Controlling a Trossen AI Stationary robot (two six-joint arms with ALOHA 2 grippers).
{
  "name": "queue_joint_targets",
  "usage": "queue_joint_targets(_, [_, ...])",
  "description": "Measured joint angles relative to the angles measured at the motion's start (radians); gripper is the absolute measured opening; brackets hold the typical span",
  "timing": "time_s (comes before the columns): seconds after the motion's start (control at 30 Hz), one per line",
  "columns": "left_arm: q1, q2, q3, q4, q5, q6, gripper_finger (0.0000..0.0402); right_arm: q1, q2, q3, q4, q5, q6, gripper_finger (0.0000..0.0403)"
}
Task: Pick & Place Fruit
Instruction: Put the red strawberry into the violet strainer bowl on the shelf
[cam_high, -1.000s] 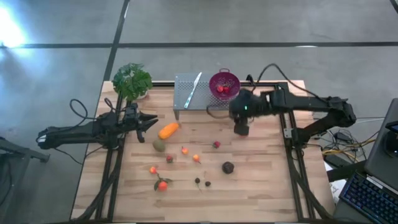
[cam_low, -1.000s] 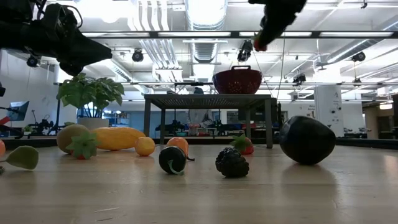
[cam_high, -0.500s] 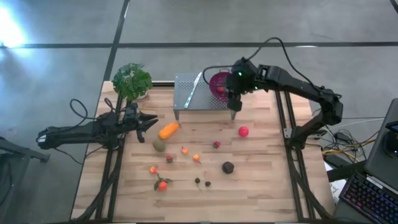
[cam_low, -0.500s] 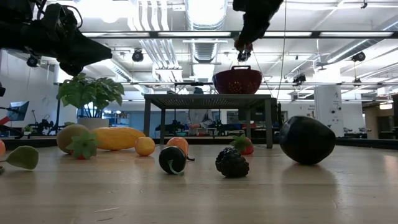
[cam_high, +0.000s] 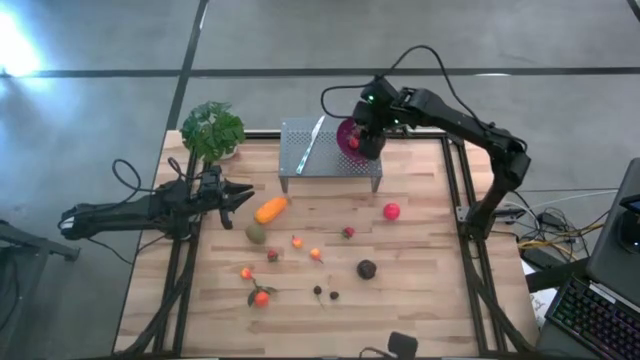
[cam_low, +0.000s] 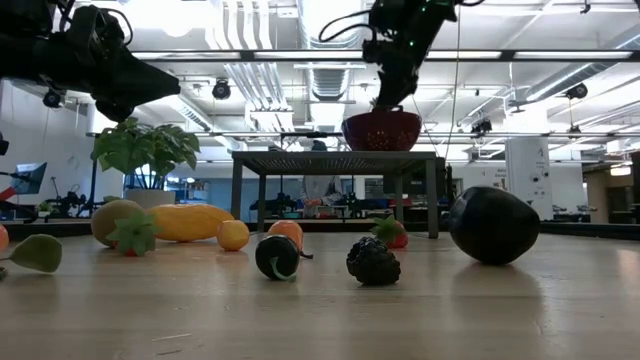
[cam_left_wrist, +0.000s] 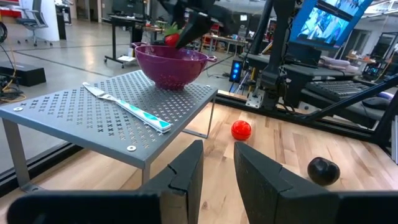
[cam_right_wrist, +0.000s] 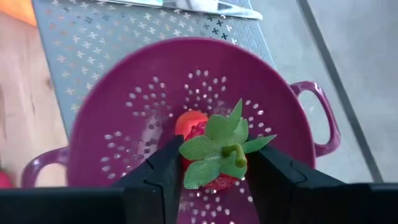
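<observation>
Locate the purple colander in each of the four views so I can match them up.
High view: the purple colander sits on the grey perforated stand, under the right gripper.
Low view: on top of the stand, upper middle.
Left wrist view: on the stand, upper middle.
Right wrist view: fills the picture, a strawberry held above it.
Shared landmark: the perforated stand.
</observation>
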Motion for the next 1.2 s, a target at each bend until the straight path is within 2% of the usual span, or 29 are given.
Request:
queue_joint_targets(0.33, [0.000,0.000,0.000,0.000,0.000,0.000,0.0096,-0.035,0.042,-0.002,0.014,-0.009,0.001,0.0153])
queue_joint_targets(0.57, [0.000,0.000,0.000,0.000,0.000,0.000,0.0096,-0.039,0.062,-0.003,0.020,-0.009,0.000,0.0137])
queue_joint_targets(0.8, [0.000,0.000,0.000,0.000,0.000,0.000,0.0096,-0.039,0.071,-0.004,0.020,-0.009,0.002,0.0156])
queue_joint_targets(1.07, [0.000,0.000,0.000,0.000,0.000,0.000,0.0096,-0.039,0.072,-0.004,0.020,-0.009,0.003,0.0139])
queue_joint_targets(1.2, [0.000,0.000,0.000,0.000,0.000,0.000,0.0096,-0.039,0.072,-0.004,0.019,-0.009,0.006,0.0154])
